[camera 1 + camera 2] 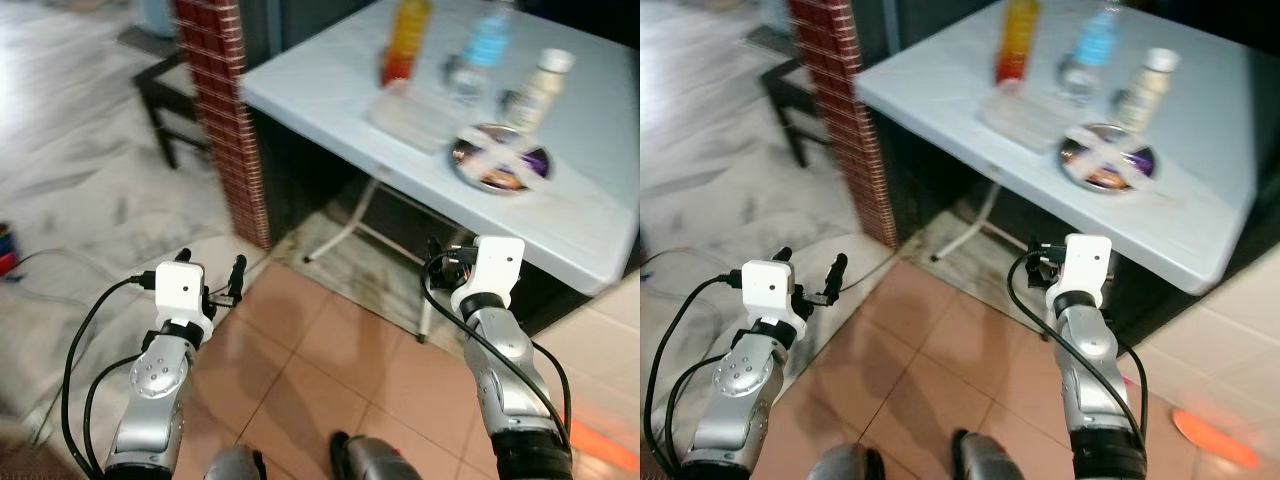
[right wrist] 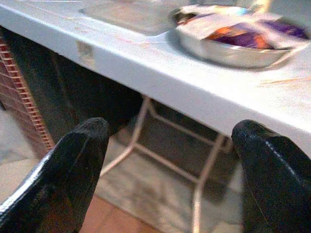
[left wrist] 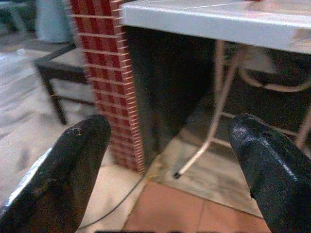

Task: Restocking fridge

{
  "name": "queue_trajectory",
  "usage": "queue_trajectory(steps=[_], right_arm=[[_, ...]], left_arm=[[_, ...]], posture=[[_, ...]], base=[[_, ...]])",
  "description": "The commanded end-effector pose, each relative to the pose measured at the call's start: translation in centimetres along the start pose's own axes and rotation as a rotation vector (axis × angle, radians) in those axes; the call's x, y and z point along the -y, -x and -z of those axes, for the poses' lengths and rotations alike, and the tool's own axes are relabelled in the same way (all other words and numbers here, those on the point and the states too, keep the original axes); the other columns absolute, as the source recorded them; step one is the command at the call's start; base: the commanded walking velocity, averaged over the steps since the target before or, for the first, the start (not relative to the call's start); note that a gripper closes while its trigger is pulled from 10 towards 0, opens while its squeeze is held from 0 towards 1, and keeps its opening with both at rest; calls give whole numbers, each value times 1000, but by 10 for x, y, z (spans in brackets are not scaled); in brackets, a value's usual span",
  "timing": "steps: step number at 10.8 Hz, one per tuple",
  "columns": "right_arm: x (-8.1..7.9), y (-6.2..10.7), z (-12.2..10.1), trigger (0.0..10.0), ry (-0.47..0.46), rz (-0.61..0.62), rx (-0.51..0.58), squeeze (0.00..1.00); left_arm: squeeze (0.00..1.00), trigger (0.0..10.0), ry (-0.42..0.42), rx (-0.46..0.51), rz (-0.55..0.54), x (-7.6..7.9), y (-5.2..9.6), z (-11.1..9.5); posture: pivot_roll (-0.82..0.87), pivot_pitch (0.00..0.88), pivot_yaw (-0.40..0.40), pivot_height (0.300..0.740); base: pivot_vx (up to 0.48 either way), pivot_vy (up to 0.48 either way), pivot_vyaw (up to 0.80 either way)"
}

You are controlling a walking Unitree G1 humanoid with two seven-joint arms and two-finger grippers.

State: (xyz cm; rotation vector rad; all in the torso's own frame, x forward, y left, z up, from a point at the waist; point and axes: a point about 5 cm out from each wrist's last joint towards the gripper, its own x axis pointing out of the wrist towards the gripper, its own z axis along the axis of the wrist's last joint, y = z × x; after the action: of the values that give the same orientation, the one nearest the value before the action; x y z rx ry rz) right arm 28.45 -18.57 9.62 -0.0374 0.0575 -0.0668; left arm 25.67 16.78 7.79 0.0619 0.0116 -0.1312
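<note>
White folding tabletop (image 1: 330, 90) carries orange juice bottle (image 1: 405, 40), clear water bottle (image 1: 484, 45), steel bowl (image 1: 500, 160); left hand (image 1: 208, 268), right hand (image 2: 165, 165) both apart, empty, low — raising takes them clear of tabletop edge.

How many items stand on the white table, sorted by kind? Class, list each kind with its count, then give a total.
Bottles: 3, namely orange bottle, blue-labelled clear bottle, cream bottle
Metal bowl of packets: 1
Clear flat container: 1
Total: 5 on the white table
</note>
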Motion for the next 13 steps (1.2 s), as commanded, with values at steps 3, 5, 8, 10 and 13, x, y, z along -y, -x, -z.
queue_trajectory(steps=[3, 5, 8, 10, 13], right_arm=[[-5, 3, -9, 10000, 44, -34, 53, 0], [-7, 3, -11, 10000, 53, -37, 61, 0], [-8, 3, -14, 10000, 78, -45, 82, 0], [-9, 3, -15, 10000, 80, -58, 88, 0], [-10, 3, -17, 10000, 80, -57, 100, 0]], left_arm=[[0, 10000, 1, -3, 15, 1, 1, 2], [0, 10000, 4, -3, 20, 1, 1, 2], [0, 10000, 6, 0, 15, 1, 1, 1], [0, 10000, 7, 1, 13, 1, 0, 1], [0, 10000, 8, 6, 14, 1, -1, 1]], posture=[[-26, 111, 15, 740], [-26, 112, 16, 740], [-28, 112, 15, 740], [-27, 110, 16, 740], [-28, 109, 18, 740]], base=[[274, 0, -800], [287, 0, -800], [298, 0, -800], [289, 0, 0], [285, 0, 0]])
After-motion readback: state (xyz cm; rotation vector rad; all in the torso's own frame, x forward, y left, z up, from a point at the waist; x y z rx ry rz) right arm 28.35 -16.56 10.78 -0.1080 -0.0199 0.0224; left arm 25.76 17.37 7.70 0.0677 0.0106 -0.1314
